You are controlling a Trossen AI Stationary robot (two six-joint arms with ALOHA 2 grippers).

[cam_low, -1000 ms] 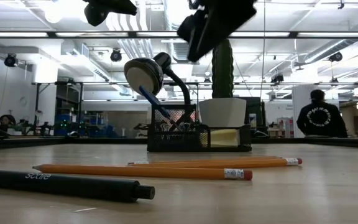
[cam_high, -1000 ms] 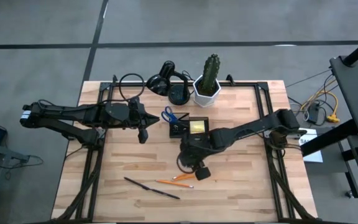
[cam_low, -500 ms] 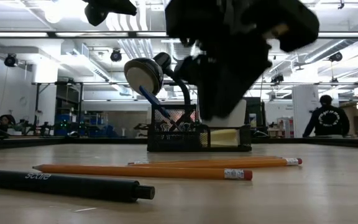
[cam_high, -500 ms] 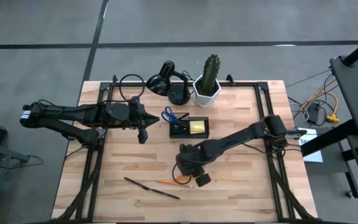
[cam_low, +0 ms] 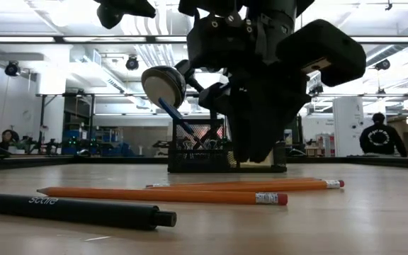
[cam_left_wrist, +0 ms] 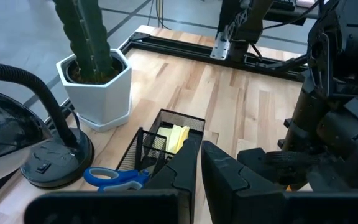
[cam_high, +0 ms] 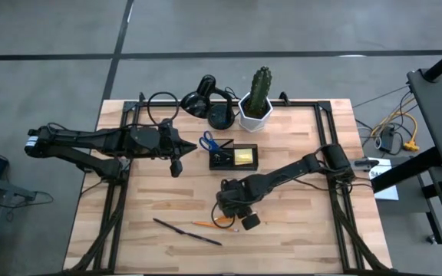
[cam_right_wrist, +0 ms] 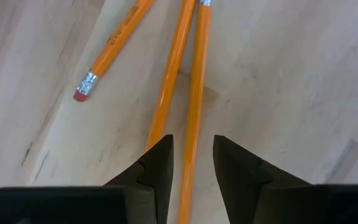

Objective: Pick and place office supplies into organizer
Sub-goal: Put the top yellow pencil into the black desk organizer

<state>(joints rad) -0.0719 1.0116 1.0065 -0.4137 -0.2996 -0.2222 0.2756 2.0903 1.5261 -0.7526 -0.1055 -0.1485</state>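
Note:
Three orange pencils (cam_right_wrist: 194,93) lie side by side on the table near the near edge, also visible in the low view (cam_low: 163,193). My right gripper (cam_right_wrist: 191,158) hangs open just above them, pointing down, one finger on each side of an outer pencil; it is in the low view too (cam_low: 250,152). A dark pen (cam_high: 186,231) lies beside the pencils. The black organizer (cam_high: 221,162) holds the yellow sticky pad (cam_high: 243,156). The blue-handled scissors (cam_high: 209,142) stick up from its left side. My left gripper (cam_high: 176,167) waits shut, left of the organizer.
The white cactus pot (cam_high: 255,112) and the black desk lamp (cam_high: 209,103) stand behind the organizer at the far edge. The pen (cam_low: 69,210) lies nearest the near edge. Bare wood lies to the right of the pencils. A person stands far off in the room (cam_low: 377,138).
My right gripper has come down from high above the table toward the pencils and now hovers close over them. Pencils, pen and organizer have stayed where they were.

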